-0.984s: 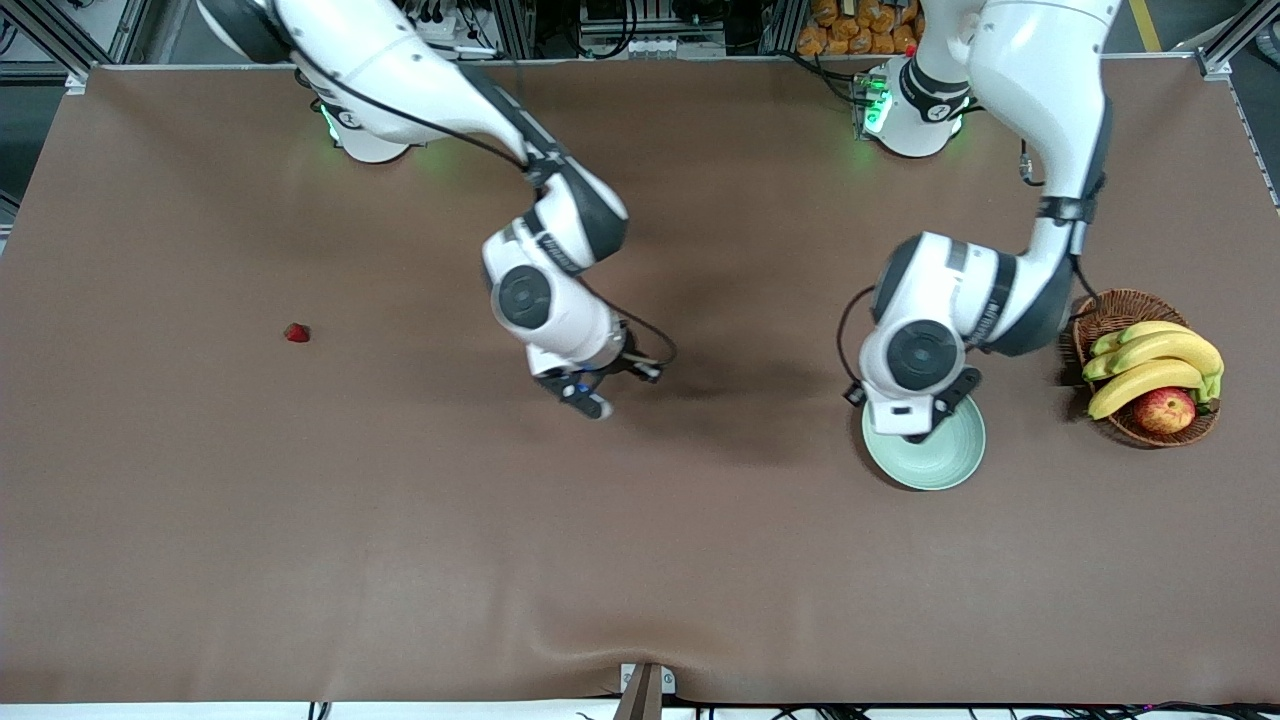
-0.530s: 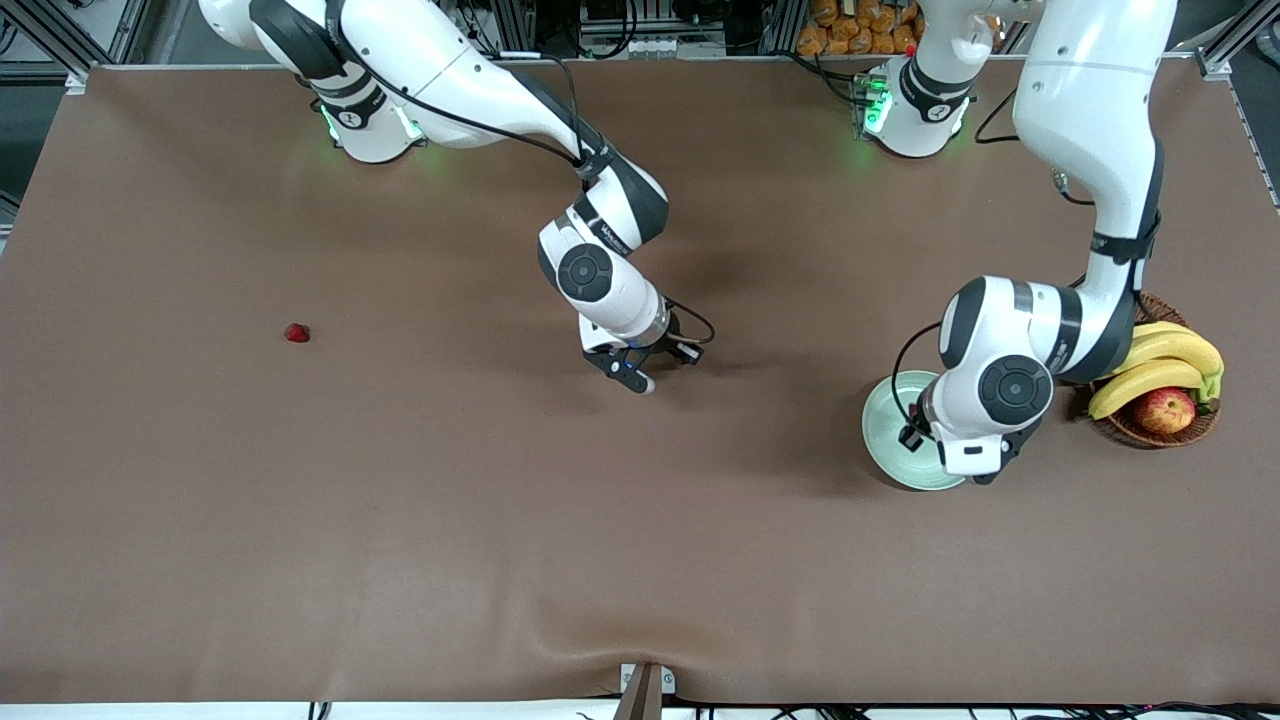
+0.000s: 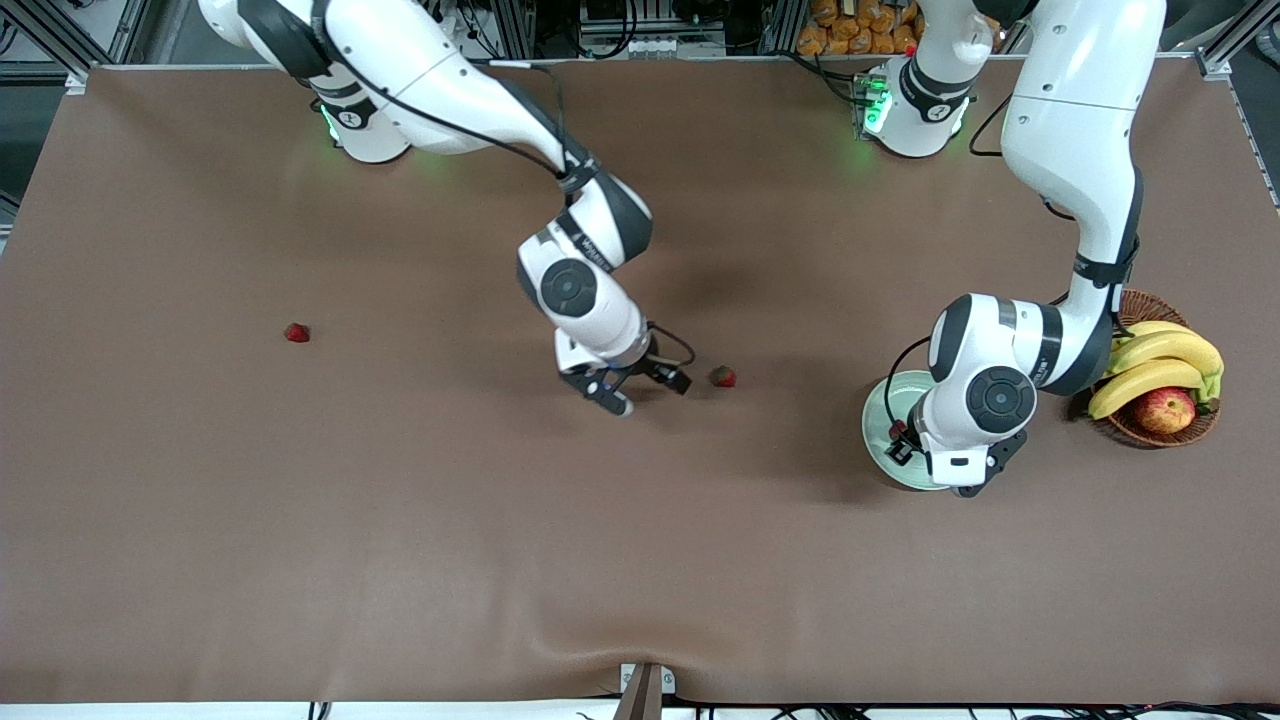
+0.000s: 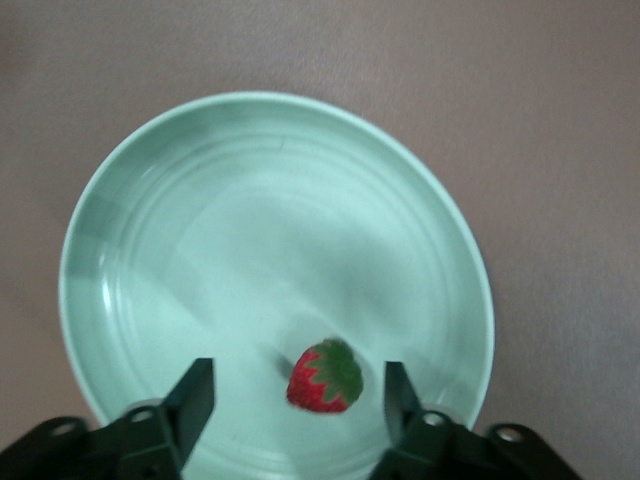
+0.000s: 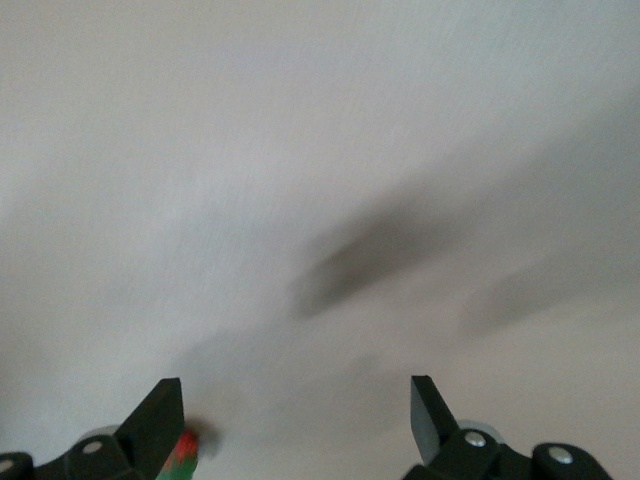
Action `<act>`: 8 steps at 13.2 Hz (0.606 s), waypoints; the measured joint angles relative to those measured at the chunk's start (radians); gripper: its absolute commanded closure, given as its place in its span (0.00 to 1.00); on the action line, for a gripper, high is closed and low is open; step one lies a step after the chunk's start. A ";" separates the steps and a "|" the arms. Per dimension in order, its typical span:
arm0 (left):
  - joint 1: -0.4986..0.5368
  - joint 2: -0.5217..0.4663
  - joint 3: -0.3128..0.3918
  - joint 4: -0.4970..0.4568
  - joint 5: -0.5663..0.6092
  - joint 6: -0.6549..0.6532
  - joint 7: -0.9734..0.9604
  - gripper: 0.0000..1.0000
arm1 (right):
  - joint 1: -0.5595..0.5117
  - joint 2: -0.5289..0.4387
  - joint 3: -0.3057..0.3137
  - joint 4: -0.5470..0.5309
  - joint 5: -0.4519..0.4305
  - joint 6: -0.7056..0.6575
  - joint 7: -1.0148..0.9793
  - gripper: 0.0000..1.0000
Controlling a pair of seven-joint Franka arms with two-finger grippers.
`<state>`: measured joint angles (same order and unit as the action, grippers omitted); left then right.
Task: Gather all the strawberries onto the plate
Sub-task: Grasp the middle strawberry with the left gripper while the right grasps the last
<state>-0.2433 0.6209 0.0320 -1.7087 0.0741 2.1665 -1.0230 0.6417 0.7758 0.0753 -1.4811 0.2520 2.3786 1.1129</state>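
One small red green-capped strawberry (image 4: 325, 377) has just been dropped into the pale mint round plate (image 3: 878, 412), toward the left arm's table edge, under the wide-open, empty left gripper (image 4: 296, 400). The right gripper (image 3: 640, 385), mid-table, open, empty, has just released a second berry (image 3: 722, 377), now beside it. A third (image 3: 296, 332) is left near the right arm's edge. Approx. 1/3 done.

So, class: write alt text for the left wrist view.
A small red strawberry lies in a pale green plate on the brown table, between the open left claw fingers hanging just above it.
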 measured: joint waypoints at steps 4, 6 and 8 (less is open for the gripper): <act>-0.034 -0.051 -0.134 0.049 -0.003 -0.104 -0.138 0.00 | -0.207 -0.112 -0.009 0.014 -0.003 -0.297 -0.315 0.00; -0.085 -0.041 -0.178 0.087 -0.003 -0.112 -0.257 0.00 | -0.334 -0.162 -0.012 0.011 -0.029 -0.417 -0.496 0.00; -0.142 -0.006 -0.186 0.100 -0.020 -0.107 -0.319 0.00 | -0.436 -0.197 -0.013 -0.007 -0.103 -0.477 -0.644 0.00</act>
<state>-0.3854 0.6150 -0.1536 -1.6085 0.0538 2.0596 -1.3423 0.2059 0.5790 0.0627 -1.4884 0.1486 1.9017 0.4693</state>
